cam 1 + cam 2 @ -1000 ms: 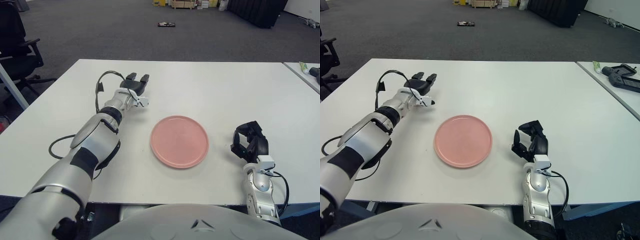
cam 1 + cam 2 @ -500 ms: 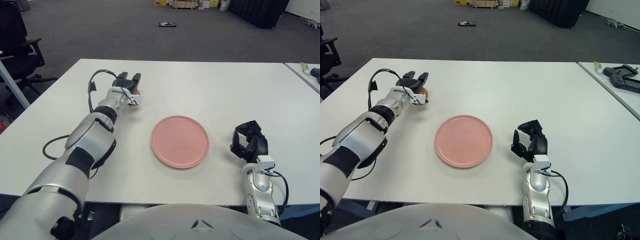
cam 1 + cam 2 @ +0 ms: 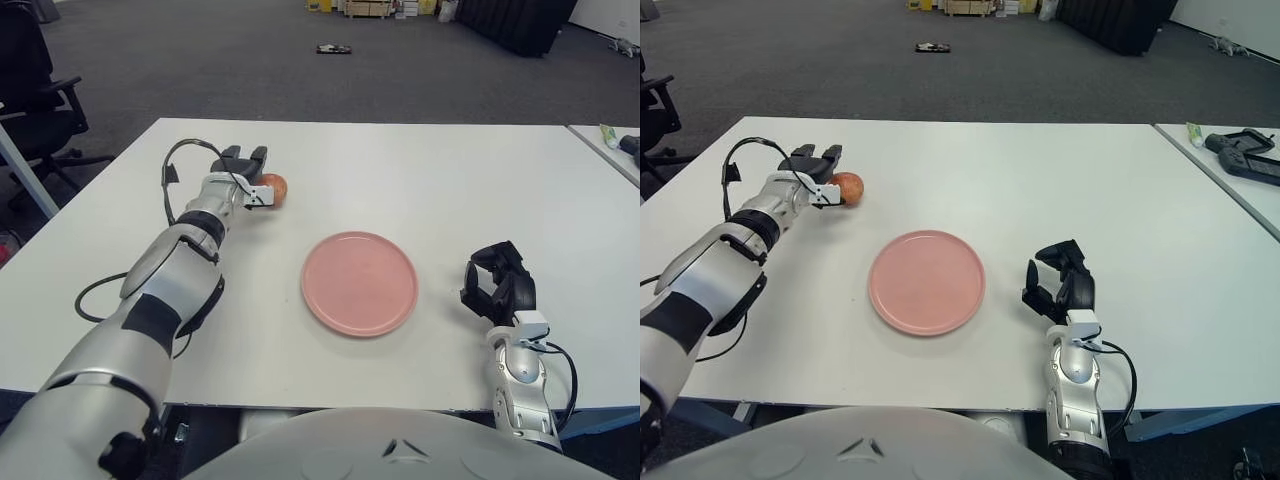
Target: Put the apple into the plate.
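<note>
A red-orange apple (image 3: 272,187) lies on the white table (image 3: 430,180), far left of the middle. My left hand (image 3: 245,156) reaches out just left of the apple, fingers stretched forward and open, its thumb side right against the fruit. The pink plate (image 3: 359,283) sits empty at the centre, nearer to me and to the right of the apple. My right hand (image 3: 497,284) shows to the right of the plate near the front edge, fingers loosely curled and holding nothing.
A black cable (image 3: 172,172) loops off the left wrist. A second table with a dark device (image 3: 1243,152) stands at the far right. An office chair (image 3: 35,95) stands on the floor to the left.
My left hand has slid leftward across the table, and the apple that it covered now shows beside its fingers. The right hand and the plate have not moved.
</note>
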### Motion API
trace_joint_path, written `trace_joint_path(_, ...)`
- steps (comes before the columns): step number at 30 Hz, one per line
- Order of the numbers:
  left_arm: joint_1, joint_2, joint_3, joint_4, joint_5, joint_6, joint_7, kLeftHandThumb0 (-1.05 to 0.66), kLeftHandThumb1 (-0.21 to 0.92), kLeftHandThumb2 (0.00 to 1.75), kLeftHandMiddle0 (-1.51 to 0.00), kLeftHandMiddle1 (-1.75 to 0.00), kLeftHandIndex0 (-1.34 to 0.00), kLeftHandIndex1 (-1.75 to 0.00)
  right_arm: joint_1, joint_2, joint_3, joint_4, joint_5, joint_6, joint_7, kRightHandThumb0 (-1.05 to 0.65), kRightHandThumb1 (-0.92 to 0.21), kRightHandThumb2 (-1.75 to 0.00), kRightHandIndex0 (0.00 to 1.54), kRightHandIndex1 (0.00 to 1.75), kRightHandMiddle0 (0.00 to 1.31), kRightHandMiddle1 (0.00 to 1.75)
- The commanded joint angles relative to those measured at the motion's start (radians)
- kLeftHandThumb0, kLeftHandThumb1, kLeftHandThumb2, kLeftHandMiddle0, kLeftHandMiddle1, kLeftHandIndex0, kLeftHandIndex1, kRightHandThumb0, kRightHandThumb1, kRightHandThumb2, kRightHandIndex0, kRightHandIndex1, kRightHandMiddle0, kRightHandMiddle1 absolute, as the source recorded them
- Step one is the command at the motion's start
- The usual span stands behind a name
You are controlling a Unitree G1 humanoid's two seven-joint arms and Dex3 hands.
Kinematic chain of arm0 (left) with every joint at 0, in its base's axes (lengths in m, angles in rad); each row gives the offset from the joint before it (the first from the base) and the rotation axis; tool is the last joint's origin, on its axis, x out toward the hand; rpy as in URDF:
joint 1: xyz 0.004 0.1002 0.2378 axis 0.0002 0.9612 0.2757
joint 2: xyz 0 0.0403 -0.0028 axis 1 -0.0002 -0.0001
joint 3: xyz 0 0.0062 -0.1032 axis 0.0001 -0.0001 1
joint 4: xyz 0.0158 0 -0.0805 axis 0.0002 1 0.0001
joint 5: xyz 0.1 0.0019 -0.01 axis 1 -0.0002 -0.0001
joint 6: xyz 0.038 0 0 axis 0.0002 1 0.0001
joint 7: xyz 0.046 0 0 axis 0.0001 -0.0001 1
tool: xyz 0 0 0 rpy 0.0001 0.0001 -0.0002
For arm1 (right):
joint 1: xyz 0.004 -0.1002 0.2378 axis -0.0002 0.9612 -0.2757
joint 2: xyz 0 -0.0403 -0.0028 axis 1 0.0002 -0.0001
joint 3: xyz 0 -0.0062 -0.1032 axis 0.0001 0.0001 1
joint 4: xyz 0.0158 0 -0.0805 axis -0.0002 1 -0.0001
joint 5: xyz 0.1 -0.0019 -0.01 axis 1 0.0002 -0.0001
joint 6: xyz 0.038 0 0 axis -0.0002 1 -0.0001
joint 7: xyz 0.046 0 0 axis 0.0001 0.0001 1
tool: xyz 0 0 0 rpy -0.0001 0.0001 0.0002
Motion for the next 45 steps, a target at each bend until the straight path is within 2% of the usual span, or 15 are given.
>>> trace_joint_path(1,0.015,0.005,0.002,0.004,-0.006,0.008,-0.037,-1.0,0.83,0.46,0.0,0.0,0.0,0.0,-0.006,-0.002,-0.003,-0.015,0.003,-0.008,0.001,-0.41,-0.56,-1.02,0.64,1.37,0.42,1.75)
trace_joint_path(18,0.048,-0.035,0.016,0.006,-0.026,0.014,-0.143,-0.95,0.81,0.45,-0.04,-0.03,0.0,0.0,0.003,0.002,0.004,-0.012,-0.02,-0.024,-0.015,-0.4,-0.58,-1.0,0.63,1.39,0.41,1.75)
trace_joint_path(22,0.059,-0.049,0.021,0.01,-0.037,0.031,-0.194,-0.88,0.69,0.63,-0.01,-0.1,0.0,0.0,0.009,0.007,0.007,-0.016,-0.024,-0.022,-0.021,-0.4,-0.57,-1.0,0.63,1.38,0.41,1.75)
trace_joint_path(26,0.095,-0.083,0.015,0.013,-0.036,0.047,-0.179,-0.85,0.66,0.69,0.0,-0.11,0.0,0.0,0.013,0.007,0.011,-0.02,-0.025,-0.023,-0.018,-0.4,-0.57,-1.01,0.63,1.38,0.41,1.75)
trace_joint_path(36,0.069,-0.096,-0.021,0.005,-0.006,0.032,-0.173,-0.82,0.61,0.75,0.0,-0.13,0.0,0.0,0.026,0.016,0.018,-0.049,-0.03,0.01,-0.024,-0.4,-0.57,-1.01,0.63,1.37,0.42,1.75)
trace_joint_path(45,0.064,-0.098,-0.068,0.005,0.029,0.022,-0.168,-0.83,0.57,0.78,0.0,-0.22,0.0,0.0,0.031,0.026,0.023,-0.066,-0.039,0.025,-0.037,-0.4,-0.57,-1.0,0.64,1.37,0.41,1.75)
